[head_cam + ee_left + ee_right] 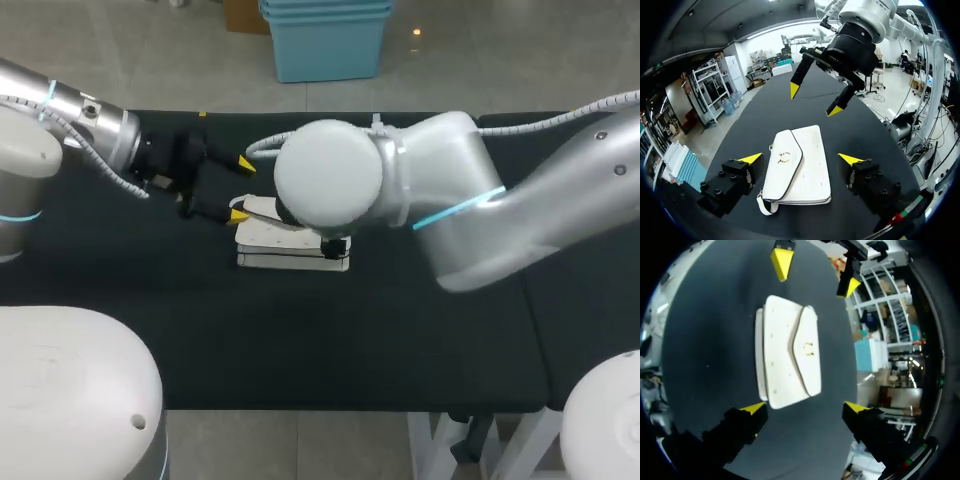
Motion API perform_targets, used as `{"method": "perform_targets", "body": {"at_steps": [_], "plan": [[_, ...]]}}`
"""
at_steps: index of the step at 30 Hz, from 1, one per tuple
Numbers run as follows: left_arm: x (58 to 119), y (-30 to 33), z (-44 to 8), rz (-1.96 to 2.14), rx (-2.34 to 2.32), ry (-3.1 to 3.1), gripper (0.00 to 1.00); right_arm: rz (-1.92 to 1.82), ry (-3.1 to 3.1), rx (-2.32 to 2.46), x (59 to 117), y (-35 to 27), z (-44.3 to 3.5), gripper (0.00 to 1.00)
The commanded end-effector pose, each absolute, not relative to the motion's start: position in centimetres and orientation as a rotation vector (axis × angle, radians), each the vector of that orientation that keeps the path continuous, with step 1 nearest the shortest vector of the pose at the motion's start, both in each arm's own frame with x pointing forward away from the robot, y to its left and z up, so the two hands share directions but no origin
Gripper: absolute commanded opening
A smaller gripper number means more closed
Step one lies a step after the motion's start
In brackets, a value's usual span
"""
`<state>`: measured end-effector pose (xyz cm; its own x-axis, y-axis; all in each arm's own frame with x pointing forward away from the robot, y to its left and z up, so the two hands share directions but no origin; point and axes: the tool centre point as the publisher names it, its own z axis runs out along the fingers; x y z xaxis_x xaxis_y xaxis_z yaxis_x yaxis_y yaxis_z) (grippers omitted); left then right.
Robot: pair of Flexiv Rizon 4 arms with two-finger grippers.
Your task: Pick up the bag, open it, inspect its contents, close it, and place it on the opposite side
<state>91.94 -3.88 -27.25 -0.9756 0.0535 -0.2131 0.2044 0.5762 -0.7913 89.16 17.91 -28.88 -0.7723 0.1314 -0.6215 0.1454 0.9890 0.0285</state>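
Observation:
A white bag (285,245) lies flat on the black table, flap closed over a small gold clasp (784,158). My left gripper (242,188) is at the bag's left end, open; in its wrist view the bag (802,175) lies between and ahead of the left gripper's (800,159) spread yellow tips, with neither tip touching it. My right arm's wrist hangs over the bag and hides its own fingers in the head view. The right gripper (805,407) is open above the bag (785,360). Each gripper shows in the other's view: right gripper (814,100), left gripper (816,275).
The black table (400,330) stretches wide to the right and front of the bag. Nothing else lies on it. Its front edge runs along the near side, by my robot's white base.

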Motion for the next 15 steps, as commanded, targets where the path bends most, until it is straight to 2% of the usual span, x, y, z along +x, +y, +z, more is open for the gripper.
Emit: {"method": "perform_targets", "body": {"at_steps": [1, 15], "plan": [[92.6, -3.5, -27.2, -1.270, 0.155, 2.757, 1.00, -0.104, 2.635, 0.239, 89.6, 18.3, -27.7, 1.00], [93.1, -1.1, -28.9, -1.138, -0.331, 3.051, 1.00, -0.012, 2.901, 0.451, 91.2, 16.2, -27.4, 1.00]]}}
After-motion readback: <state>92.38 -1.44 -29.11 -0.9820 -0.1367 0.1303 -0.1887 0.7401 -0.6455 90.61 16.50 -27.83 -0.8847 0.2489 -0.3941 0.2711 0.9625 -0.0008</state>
